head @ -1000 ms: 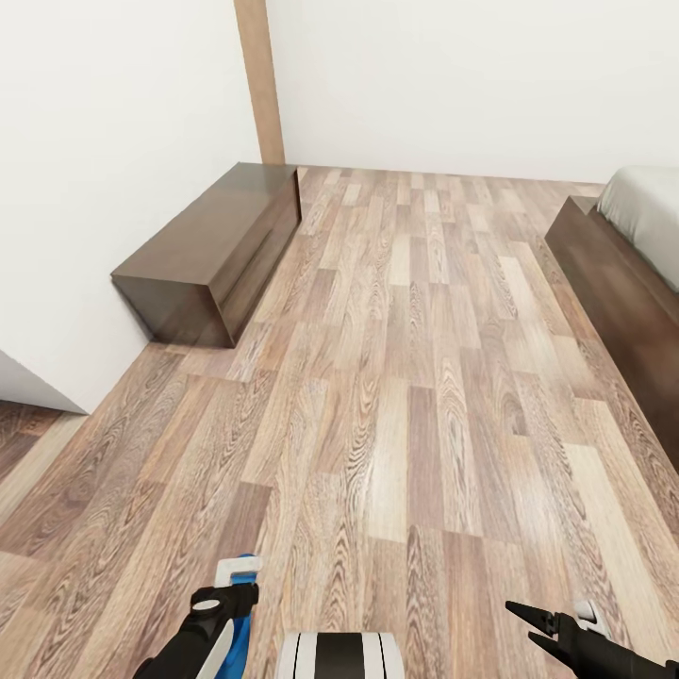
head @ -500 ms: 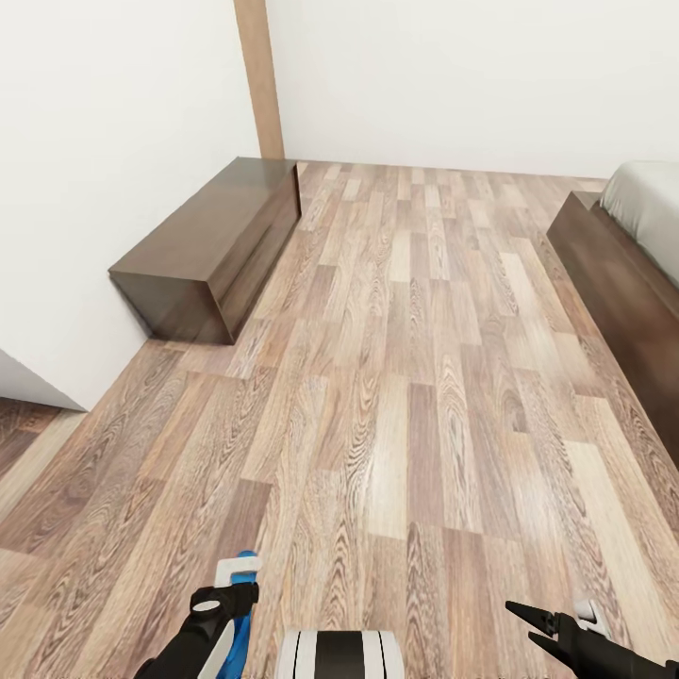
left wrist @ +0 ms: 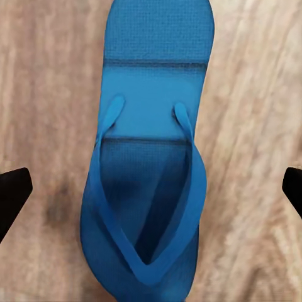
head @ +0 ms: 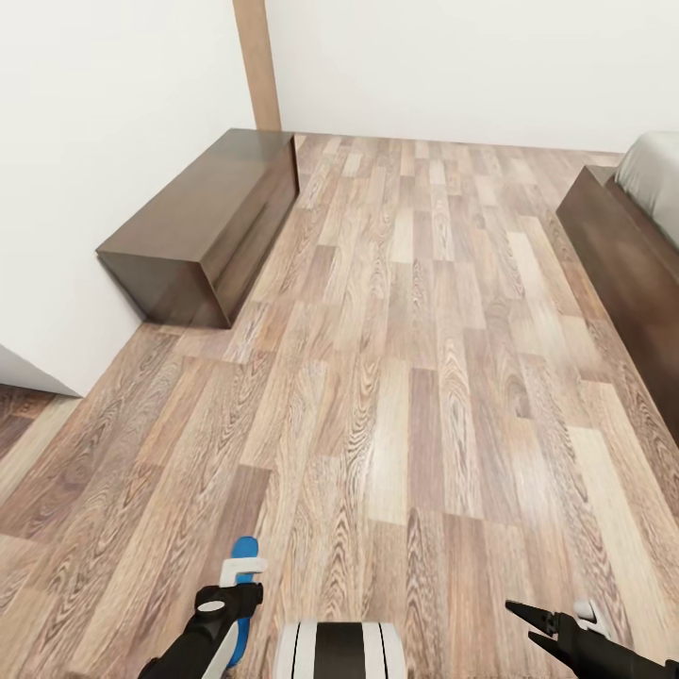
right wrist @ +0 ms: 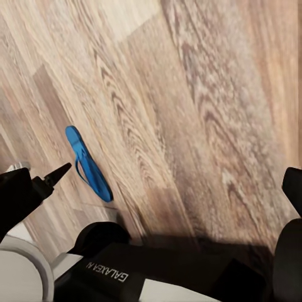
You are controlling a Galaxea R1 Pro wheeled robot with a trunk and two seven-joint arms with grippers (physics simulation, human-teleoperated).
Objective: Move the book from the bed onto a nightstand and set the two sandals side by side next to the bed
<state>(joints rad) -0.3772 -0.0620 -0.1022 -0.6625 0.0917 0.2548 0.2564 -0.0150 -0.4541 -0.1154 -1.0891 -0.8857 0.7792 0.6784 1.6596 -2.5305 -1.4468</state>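
Observation:
A bright blue sandal (left wrist: 148, 157) lies flat on the wood-plank floor directly below my left gripper (left wrist: 151, 189). That gripper's black fingertips (left wrist: 12, 195) stand far apart on either side of the sandal, open and not touching it. In the head view the sandal (head: 244, 552) pokes out just beyond the left gripper (head: 226, 604) at the bottom edge. My right gripper (head: 530, 627) hangs open and empty at the bottom right. The right wrist view shows a blue sandal (right wrist: 88, 165) on the floor; I cannot tell whether it is the same one. The bed (head: 624, 264) stands at the right. The book is out of view.
A long low dark cabinet (head: 193, 231) stands against the white wall at the left, with a brown door frame (head: 256, 61) behind it. Open plank floor (head: 415, 358) stretches between the cabinet and the bed. My own base (right wrist: 126, 277) shows under the right arm.
The head view has shifted, so the cabinet and bed sit higher and further apart in the picture. More of the blue sandal now shows beyond the left gripper. Both grippers stay open.

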